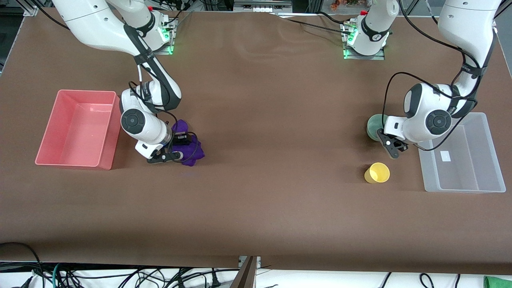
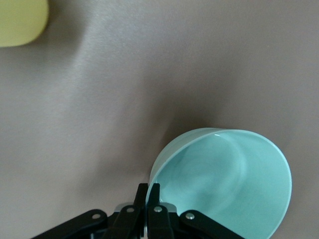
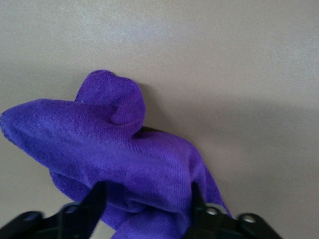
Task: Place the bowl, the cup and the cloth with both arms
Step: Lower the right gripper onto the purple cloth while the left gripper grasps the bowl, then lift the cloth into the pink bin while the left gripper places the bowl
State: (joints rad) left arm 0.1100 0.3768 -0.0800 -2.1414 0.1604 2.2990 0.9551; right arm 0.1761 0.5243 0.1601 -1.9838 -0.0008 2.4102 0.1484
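The mint-green bowl [image 1: 374, 125] sits toward the left arm's end of the table, partly hidden under the left wrist. My left gripper [image 1: 383, 138] is shut on its rim; in the left wrist view the gripper [image 2: 148, 191] pinches the edge of the tilted bowl [image 2: 229, 184]. The yellow cup [image 1: 377, 173] stands nearer the front camera than the bowl, and a part of it shows in the left wrist view [image 2: 20, 20]. The purple cloth [image 1: 194, 154] lies bunched toward the right arm's end. My right gripper [image 1: 176, 149] is down on it, open, its fingers astride the cloth [image 3: 124, 149].
A pink bin [image 1: 86, 92] stands beside the cloth toward the right arm's end of the table. A clear plastic bin [image 1: 464, 188] stands beside the bowl and cup at the left arm's end. Brown tabletop lies between them.
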